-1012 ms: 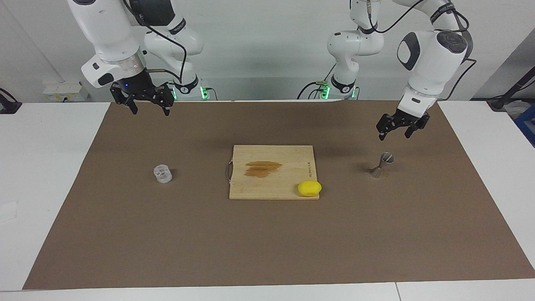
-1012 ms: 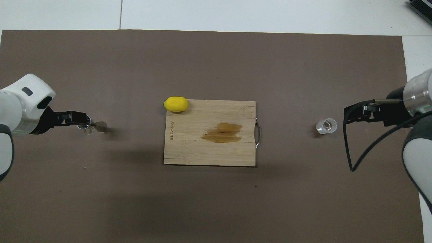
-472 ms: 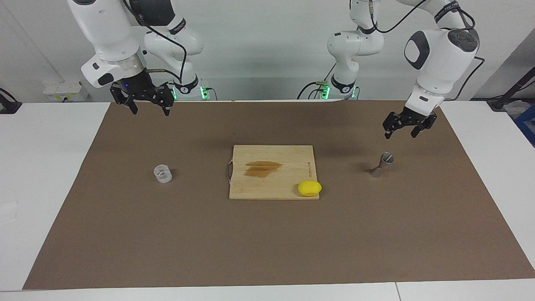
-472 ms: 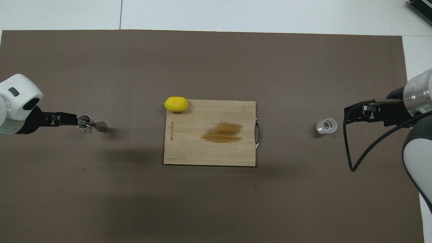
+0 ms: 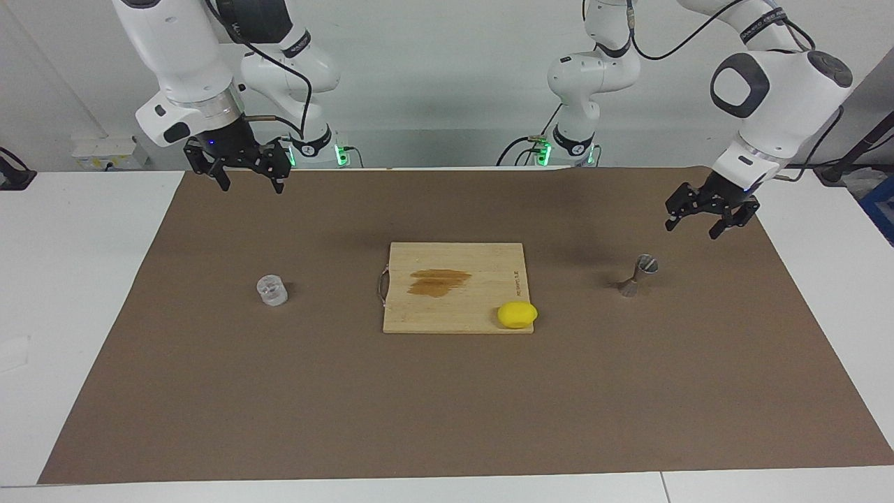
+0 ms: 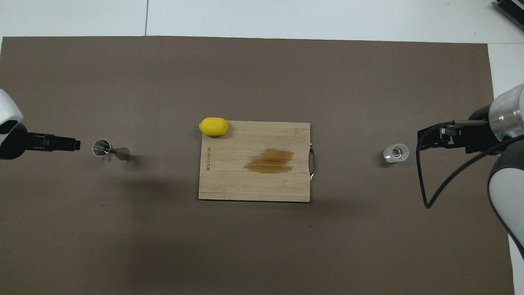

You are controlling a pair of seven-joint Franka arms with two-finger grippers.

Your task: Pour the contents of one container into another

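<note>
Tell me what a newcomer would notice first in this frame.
Probably the yellow lemon, on a corner of the stained wooden cutting board at mid-table. A clear cup stands toward the right arm's end and a steel jigger toward the left arm's. The open right gripper and left gripper both hang empty above the mat.

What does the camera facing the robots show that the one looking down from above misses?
Only the facing view shows much of both arms, their bases, and that the left gripper and right gripper hang in the air, both open. Only the overhead view looks straight into the metal jigger and the clear cup. Both show the cutting board with its brown stain, the lemon and the brown mat.
</note>
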